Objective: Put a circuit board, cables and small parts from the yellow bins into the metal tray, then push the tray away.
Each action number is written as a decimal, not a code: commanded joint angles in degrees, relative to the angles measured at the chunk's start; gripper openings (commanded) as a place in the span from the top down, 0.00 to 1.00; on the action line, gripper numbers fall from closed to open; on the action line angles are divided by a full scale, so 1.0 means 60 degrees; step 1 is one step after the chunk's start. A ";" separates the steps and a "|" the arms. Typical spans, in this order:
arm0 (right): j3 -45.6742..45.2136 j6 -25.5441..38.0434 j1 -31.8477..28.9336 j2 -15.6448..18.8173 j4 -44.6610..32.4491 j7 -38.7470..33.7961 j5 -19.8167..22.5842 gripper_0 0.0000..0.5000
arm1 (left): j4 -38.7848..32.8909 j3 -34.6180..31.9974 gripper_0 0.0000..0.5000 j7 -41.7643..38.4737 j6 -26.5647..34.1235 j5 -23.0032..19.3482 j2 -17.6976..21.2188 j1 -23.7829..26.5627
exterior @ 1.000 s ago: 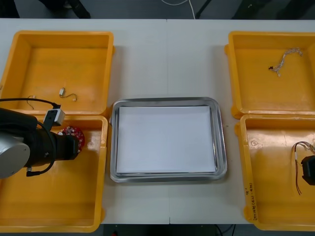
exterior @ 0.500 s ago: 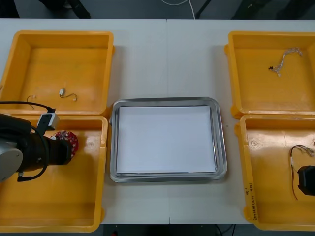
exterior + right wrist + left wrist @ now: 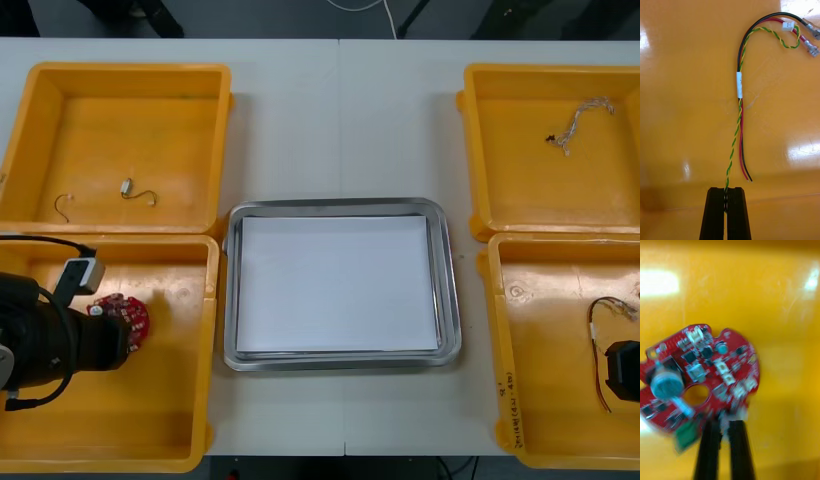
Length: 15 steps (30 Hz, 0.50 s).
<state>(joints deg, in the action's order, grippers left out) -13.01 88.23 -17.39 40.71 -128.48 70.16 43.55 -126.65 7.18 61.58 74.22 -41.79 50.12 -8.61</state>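
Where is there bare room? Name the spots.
The metal tray is bare white inside its rim. The table between far left bin and far right bin is free. Crowded: the near left bin around the left gripper and circuit board, the near right bin around the right gripper and cable.

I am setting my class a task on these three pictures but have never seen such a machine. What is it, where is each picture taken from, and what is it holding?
It is a robot with two arms, each ending in a two-finger gripper. The front view looks down on a table with four yellow bins and a metal tray, white inside, between them. The other two pictures come from cameras on the wrists. The left gripper, in the near left bin, is shut on the edge of a red circuit board. The right gripper, in the near right bin, is shut on the end of a cable of black, red and yellow-green wires.
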 commanded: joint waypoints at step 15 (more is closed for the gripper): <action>-0.0614 0.0398 0.0130 -0.0061 -0.0296 -0.0355 -0.0007 0.00 | -0.0572 -0.0771 1.00 0.1354 -0.0710 -0.0124 0.0553 -0.1275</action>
<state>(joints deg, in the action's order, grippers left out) -13.52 88.79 -17.38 40.70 -128.60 70.16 43.47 -127.77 5.27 63.28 70.15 -41.81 51.29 -14.70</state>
